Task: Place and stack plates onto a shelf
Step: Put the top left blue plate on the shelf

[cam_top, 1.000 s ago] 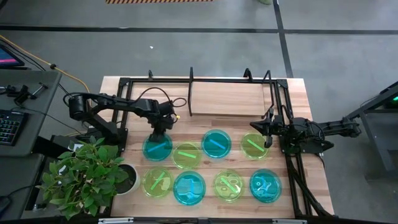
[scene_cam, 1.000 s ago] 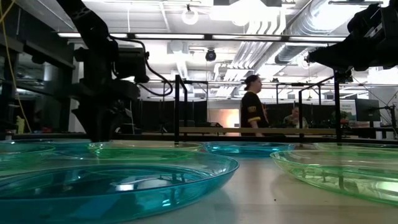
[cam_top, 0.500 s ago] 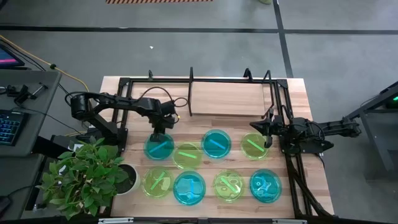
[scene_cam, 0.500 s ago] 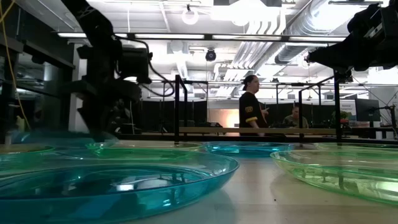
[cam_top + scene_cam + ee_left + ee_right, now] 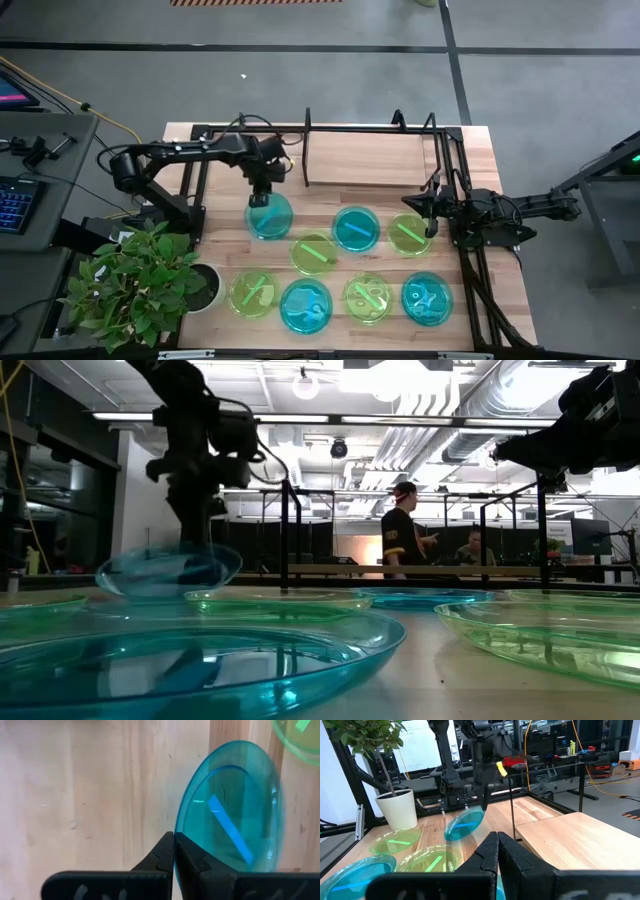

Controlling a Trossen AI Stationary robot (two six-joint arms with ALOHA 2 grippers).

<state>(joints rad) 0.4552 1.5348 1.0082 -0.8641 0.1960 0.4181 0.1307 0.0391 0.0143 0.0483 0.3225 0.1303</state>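
My left gripper (image 5: 262,192) is shut on a cyan plate (image 5: 270,216), which hangs above the table's left middle, nearer than the shelf (image 5: 370,130) and to the left of it. The shelf is a black rod rack on a light wood board (image 5: 370,165) at the far side. Several other plates lie flat on the table: green (image 5: 313,252), cyan (image 5: 355,228) and green (image 5: 408,235) in the middle, and a near row beginning with a green one (image 5: 252,293). My right gripper (image 5: 497,845) is shut and holds nothing; it waits at the right (image 5: 430,208). My left gripper pinches the cyan plate's rim (image 5: 177,836) between its two fingers, at the plate's far edge. The fingers come from above, pointing steeply down. The plate (image 5: 168,570) hangs tilted below them, clear of the table.
A potted plant (image 5: 140,280) stands at the near left corner. Black frame rods run along the table's left (image 5: 200,180) and right (image 5: 465,200) sides. A person (image 5: 402,530) stands in the room beyond the table.
My left gripper has risen and gone toward the far edge and a little right, taking the cyan plate off the table. That plate now hangs tilted in the air. The green plate beside it has slid slightly toward the right.
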